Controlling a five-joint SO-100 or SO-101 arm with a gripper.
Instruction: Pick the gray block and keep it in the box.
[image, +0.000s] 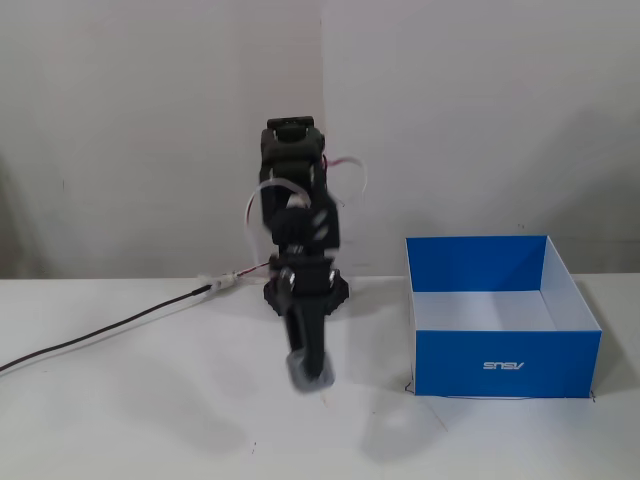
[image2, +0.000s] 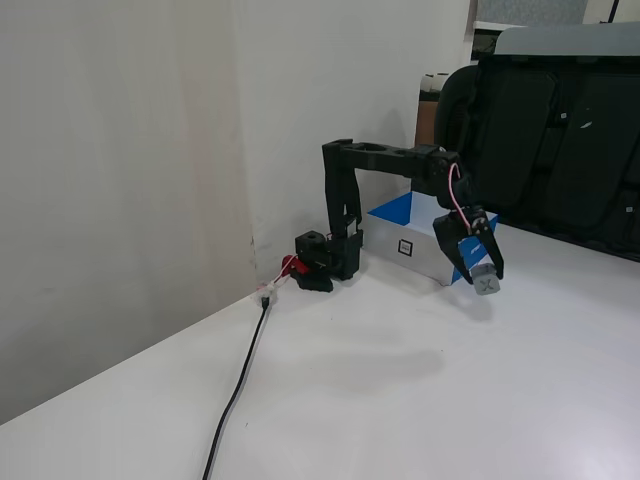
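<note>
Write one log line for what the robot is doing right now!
gripper: shut on gray block | block: lifted off table | box: empty, right of arm in a fixed view | step: carry to box pending

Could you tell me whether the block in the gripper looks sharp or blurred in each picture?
In a fixed view from the front, the gray block and the gripper are smeared; in a fixed view from the side, the block is sharp, its dark mark readable.

You see the gray block (image2: 487, 281), a small cube with a dark mark on its face, clamped between the fingers (image2: 466, 262) above the desk (image2: 400, 400), left of the open blue box (image: 503, 363).
</note>
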